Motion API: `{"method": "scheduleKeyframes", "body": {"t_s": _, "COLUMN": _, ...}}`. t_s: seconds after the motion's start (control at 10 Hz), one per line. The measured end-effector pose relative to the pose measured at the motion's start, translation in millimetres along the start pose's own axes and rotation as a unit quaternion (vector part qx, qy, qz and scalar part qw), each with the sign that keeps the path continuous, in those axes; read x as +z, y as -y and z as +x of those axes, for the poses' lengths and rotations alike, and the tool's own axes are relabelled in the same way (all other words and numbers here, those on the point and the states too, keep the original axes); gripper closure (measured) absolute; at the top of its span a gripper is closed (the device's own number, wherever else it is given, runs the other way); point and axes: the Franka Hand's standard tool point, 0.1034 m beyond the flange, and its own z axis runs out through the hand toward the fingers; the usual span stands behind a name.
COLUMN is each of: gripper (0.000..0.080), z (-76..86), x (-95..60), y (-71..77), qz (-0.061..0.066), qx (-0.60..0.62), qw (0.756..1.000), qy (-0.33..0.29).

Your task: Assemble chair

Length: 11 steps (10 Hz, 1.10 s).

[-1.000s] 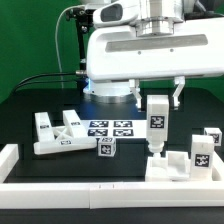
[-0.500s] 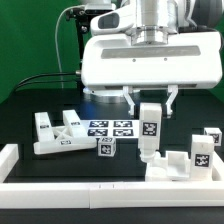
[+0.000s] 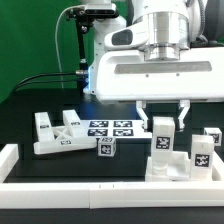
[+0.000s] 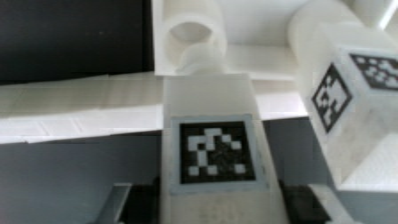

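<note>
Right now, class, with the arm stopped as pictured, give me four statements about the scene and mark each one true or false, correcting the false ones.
1. The gripper is shut on a white tagged bar, which stands upright. True.
2. The bar lies flat on the marker board. False: it is held over the notched panel at the exterior view's right.
3. A small tagged cube sits on the table just in front of the marker board. True.
4. Every chair part is already joined into one structure. False: the cube and the pieces at the exterior view's left lie apart from the panel.
</note>
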Motion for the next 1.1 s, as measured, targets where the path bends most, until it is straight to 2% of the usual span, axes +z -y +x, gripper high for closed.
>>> {"method": "scheduleKeyframes", "body": {"t_s": 0.4, "gripper": 0.051, "z": -4.1, "x": 2.3, "y": -2.1, "qz": -0.002, "qx": -0.002, "qw": 1.0, "qy": 0.004}}
{"method": "scheduleKeyframes", "body": {"t_s": 0.7, "gripper": 0.051, "z": -11.5, "x": 10.7, "y": -4.7, "qz": -0.006, "qx": -0.004, "qw": 1.0, "qy": 0.008}}
{"method": "scheduleKeyframes", "body": {"t_s": 1.1, "gripper": 0.051, "z": -8.1, "x": 14.0, "y": -7.2, "qz": -0.012, "qx": -0.007, "qw": 1.0, "qy": -0.017}}
